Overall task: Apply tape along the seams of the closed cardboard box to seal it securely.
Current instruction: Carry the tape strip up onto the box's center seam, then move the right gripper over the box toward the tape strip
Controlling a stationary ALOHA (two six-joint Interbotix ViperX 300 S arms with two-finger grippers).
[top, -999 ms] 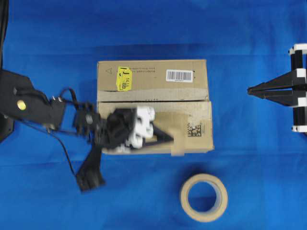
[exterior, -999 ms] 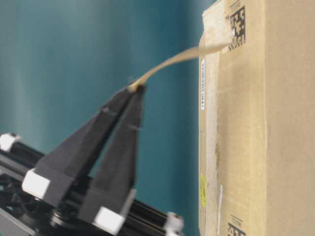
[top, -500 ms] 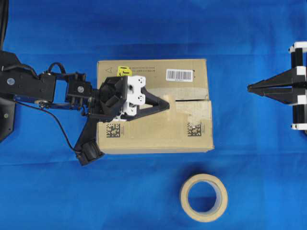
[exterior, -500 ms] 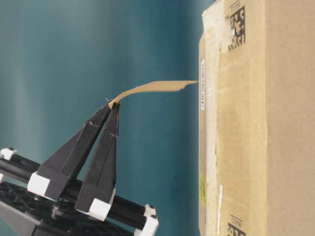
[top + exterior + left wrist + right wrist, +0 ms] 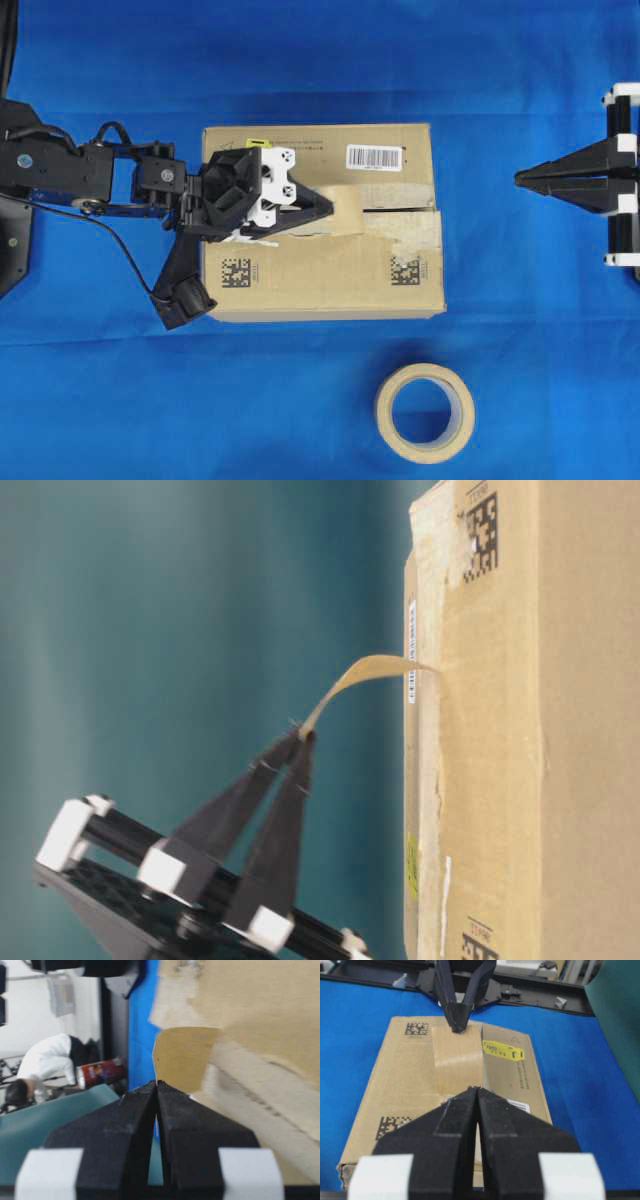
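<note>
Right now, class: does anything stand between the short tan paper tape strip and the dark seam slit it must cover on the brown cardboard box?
Nothing visible does. The left gripper pinches the tape strip, whose free end already meets the cardboard box near the seam.

Open blue desk (image 5: 520,330) lies right of the cardboard box (image 5: 330,285); the tape roll (image 5: 425,411) obstructs the near side, the left arm (image 5: 90,180) the left.

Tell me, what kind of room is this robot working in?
Probably a robotics lab. The cardboard box and tape roll sit on a blue-covered table between two robot arms, and the left wrist view shows a person bent over a cluttered workbench behind.
</note>
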